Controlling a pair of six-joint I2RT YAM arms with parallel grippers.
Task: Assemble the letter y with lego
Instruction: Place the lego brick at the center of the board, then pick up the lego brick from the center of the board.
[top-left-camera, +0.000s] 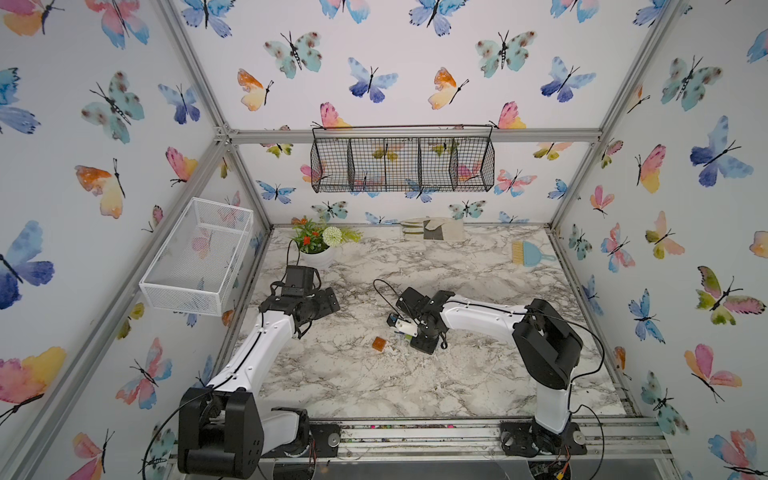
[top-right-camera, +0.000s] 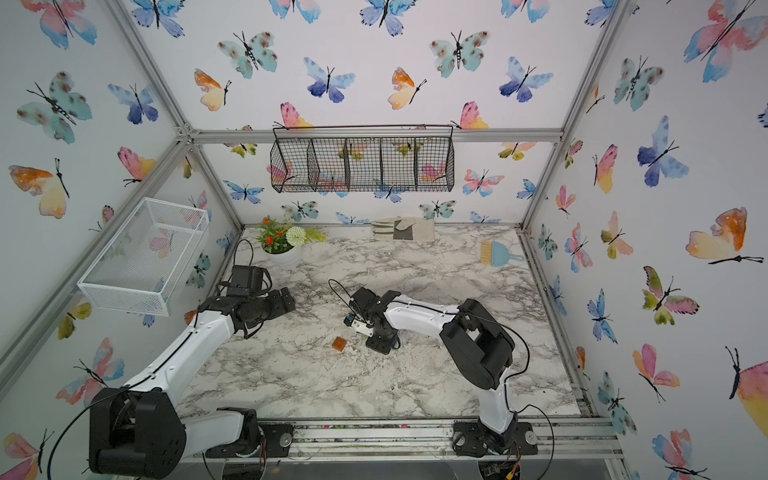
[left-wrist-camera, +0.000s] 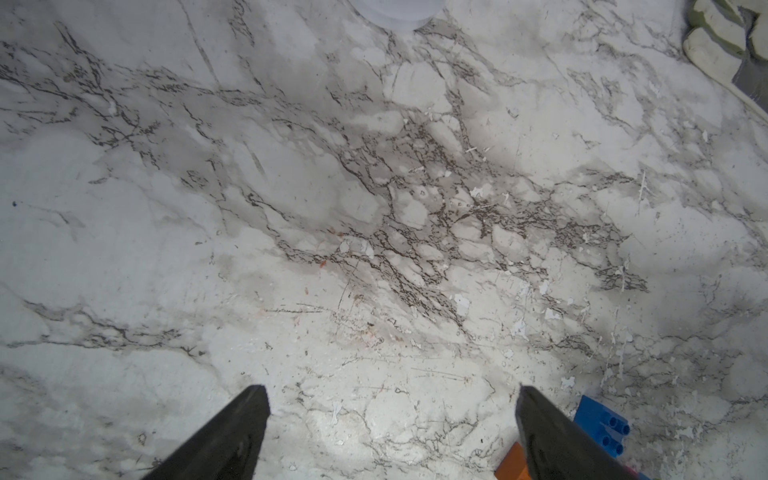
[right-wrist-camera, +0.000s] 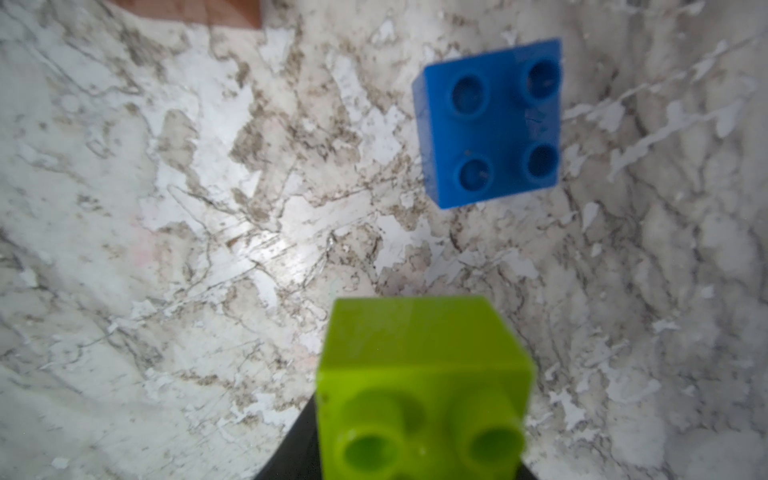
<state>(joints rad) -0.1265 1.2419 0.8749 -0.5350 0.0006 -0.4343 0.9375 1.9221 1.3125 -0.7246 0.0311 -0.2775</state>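
Note:
My right gripper (top-left-camera: 411, 334) points down at the marble table's middle. In the right wrist view a lime green brick (right-wrist-camera: 424, 386) sits studs-up between its dark fingers, and one finger lies against the brick's side. A blue square brick (right-wrist-camera: 492, 120) rests on the table just beyond it, also in both top views (top-left-camera: 392, 320) (top-right-camera: 348, 320). A translucent orange brick (top-left-camera: 378, 344) lies alone to the left. My left gripper (left-wrist-camera: 392, 399) stands open over bare table, the blue brick (left-wrist-camera: 602, 424) and orange brick (left-wrist-camera: 513, 463) beside one finger. No letter y shape shows; these bricks lie apart.
A white flower pot (top-left-camera: 316, 249) stands at the back left. Folded gloves (top-left-camera: 432, 229) lie against the back wall. A blue brush (top-left-camera: 530, 253) lies back right. A white wire basket (top-left-camera: 199, 257) hangs on the left wall, and a black one (top-left-camera: 403, 164) on the back wall.

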